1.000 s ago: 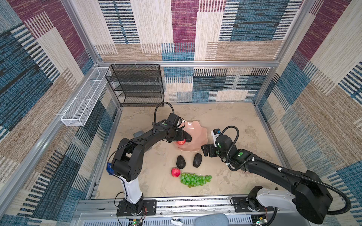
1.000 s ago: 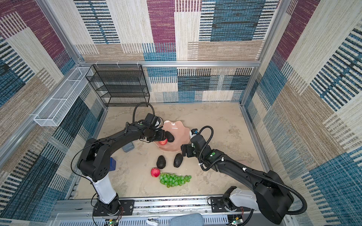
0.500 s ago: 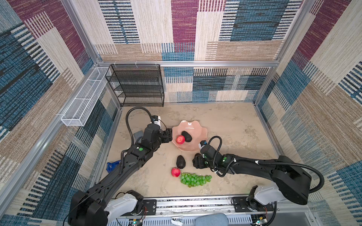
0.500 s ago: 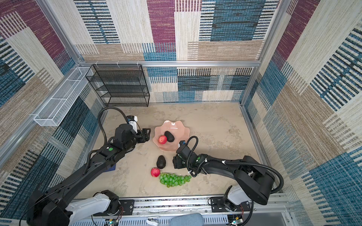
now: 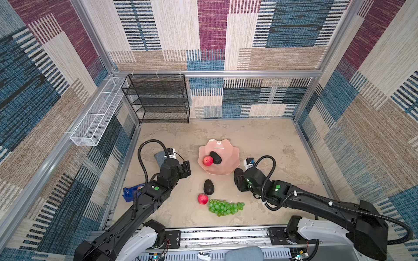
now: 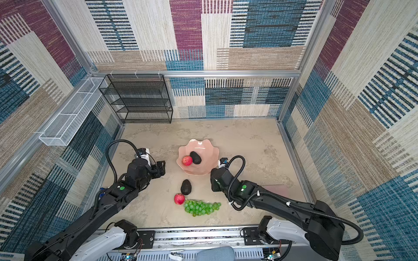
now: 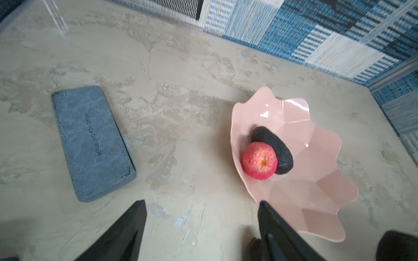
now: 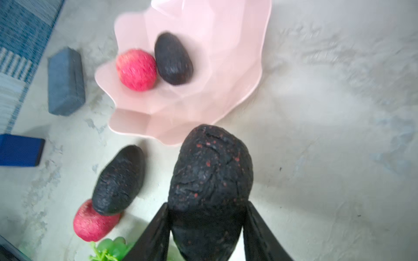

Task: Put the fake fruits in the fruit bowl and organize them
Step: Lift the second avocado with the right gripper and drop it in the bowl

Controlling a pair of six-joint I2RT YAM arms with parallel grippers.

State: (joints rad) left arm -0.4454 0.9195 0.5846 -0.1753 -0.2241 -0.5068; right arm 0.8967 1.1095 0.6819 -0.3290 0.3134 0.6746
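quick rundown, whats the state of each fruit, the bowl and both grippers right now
fruit bowl: upright on table, two fruits inside
avocado in bowl: lying inside
red fruit in bowl: inside, against that avocado
loose avocado: on table, outside bowl
loose red fruit: on table, outside bowl
grapes: on table, outside bowl
held avocado: clamped, outside bowl
right gripper: shut on held avocado
left gripper: open, empty

Bright, even, diffuse light from overhead. Both top views sharp, wide-angle, with walls (image 5: 56,79) leaning outward toward the edges. Only faint, soft shadows on the floor (image 5: 260,135). White glints on the glossy bowl (image 7: 294,113) in the left wrist view, mildly smeared. Right wrist view motion-blurred, background soft; nearest avocado (image 8: 210,176) fairly crisp, grey shadow beside.
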